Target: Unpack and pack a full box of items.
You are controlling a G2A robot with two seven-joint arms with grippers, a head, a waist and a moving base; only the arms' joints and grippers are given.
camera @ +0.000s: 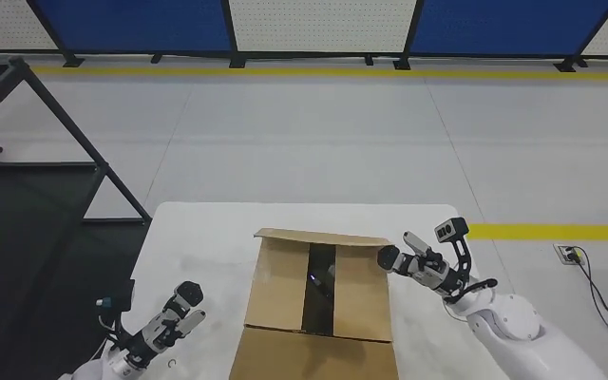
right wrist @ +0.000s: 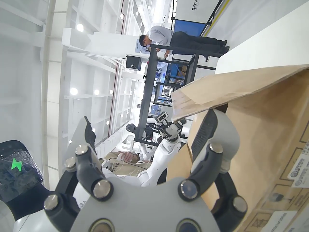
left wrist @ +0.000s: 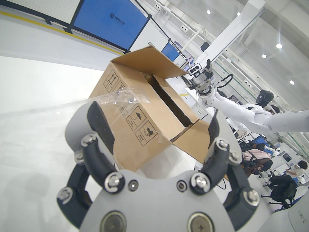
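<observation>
Brown cardboard box [camera: 282, 296] sits on the white counter [camera: 199, 242], near middle, between both arms. The two long top flaps are folded inward with a dark gap between them; contents in the gap are too dark to tell. The far flap stands up, the near flap folds outward. Left gripper [camera: 193, 304] [left wrist: 155, 114] is spread wide and holds nothing, off the box's left side and apart from it. Right gripper [camera: 399, 249] [right wrist: 148, 119] is also spread and empty, at the box's far right corner, with one finger [right wrist: 205, 131] just beside the wall under a flap edge; contact unclear. Black handling symbols [left wrist: 135, 119] (arrows, umbrella) are printed on the left wall. Loose clear tape [left wrist: 115, 97] hangs off that wall. White label [right wrist: 299, 172] on the right wall, print unreadable.
</observation>
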